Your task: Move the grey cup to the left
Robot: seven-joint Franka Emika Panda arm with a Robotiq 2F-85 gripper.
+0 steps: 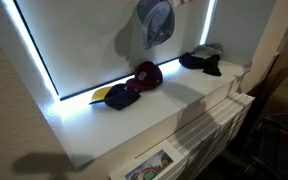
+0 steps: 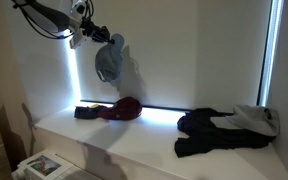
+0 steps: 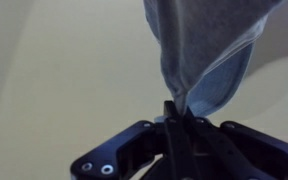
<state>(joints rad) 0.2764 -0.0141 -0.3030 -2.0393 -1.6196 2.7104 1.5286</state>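
The gripper (image 3: 176, 112) is squeezed closed on a fold of the grey cap (image 3: 206, 45). The cap is hung high in the air, above the maroon cap (image 2: 126, 108) on the white ledge (image 2: 134, 135). It should be let go now, to drop onto the ledge.

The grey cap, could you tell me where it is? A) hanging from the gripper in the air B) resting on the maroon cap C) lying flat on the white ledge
A: the grey cap hangs pinched in the gripper, well above the ledge in both exterior views.
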